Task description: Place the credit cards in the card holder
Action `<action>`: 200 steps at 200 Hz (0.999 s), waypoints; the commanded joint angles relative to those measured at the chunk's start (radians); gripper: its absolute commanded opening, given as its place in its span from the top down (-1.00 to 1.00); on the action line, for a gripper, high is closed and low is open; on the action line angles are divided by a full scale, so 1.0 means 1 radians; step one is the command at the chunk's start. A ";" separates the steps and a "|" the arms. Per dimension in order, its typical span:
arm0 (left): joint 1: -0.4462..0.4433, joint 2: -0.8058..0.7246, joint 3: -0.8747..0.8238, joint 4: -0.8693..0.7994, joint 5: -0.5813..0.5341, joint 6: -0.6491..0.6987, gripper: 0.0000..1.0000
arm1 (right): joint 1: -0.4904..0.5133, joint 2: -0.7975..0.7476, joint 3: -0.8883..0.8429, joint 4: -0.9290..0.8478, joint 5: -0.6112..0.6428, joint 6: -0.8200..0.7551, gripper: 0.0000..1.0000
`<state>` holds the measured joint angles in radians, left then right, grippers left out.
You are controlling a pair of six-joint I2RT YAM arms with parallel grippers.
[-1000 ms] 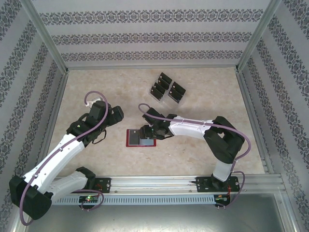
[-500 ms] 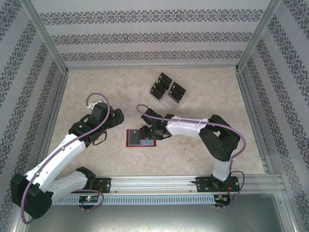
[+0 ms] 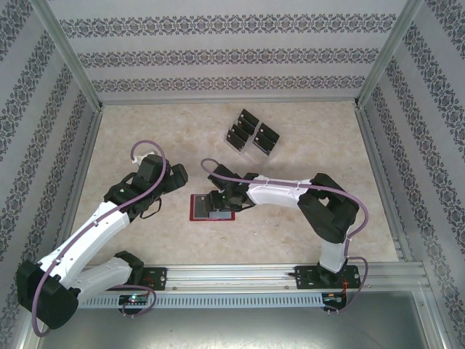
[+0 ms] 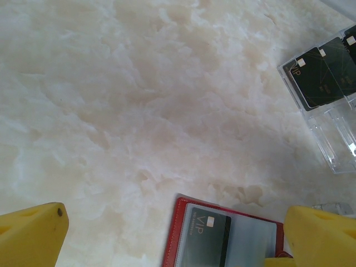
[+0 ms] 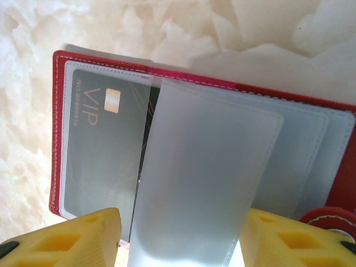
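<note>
The right pincer (image 5: 183,236) stood about half open, its yellow fingers (image 5: 72,233) clamped on nothing, with a clear plastic leaf (image 5: 206,178) of the card holder (image 5: 55,139) rising into the gap between them. The card holder lay open and flat on the marble-patterned table (image 4: 139,100), directly under and just ahead of those fingertips. Its red snap tab (image 5: 329,216) was just beside the finger on the right of the wrist view. Ahead of the other finger, one dark card (image 5: 103,150) marked VIP sat inside the holder's first clear pocket. Well beyond this pincer, toward the back wall, the other credit cards (image 3: 266,137) stood in a clear rack (image 4: 334,139). The left pincer (image 4: 178,236) hung wide open and empty on the holder's side away from the right pincer. The holder's corner showed just ahead between its fingers, nearer the right-hand one, and the rack lay farther ahead past that same finger.
</note>
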<state>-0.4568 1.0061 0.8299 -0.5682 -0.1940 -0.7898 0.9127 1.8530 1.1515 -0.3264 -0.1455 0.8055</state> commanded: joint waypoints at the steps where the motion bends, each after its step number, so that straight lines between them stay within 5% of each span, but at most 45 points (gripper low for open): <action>1: 0.002 -0.004 -0.011 0.021 -0.002 0.012 -1.00 | 0.015 -0.040 0.032 -0.019 0.005 0.002 -0.17; 116: 0.026 -0.035 0.031 0.000 -0.016 0.011 -1.00 | 0.050 0.166 0.266 -0.030 -0.095 0.006 -0.17; 200: 0.032 -0.040 0.055 -0.024 -0.018 0.010 -1.00 | 0.042 0.194 0.260 -0.010 -0.143 0.013 -0.17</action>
<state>-0.4362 0.9829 0.8574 -0.5694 -0.1932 -0.7898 0.9535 2.0674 1.4265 -0.3283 -0.2699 0.8124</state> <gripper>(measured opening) 0.999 0.589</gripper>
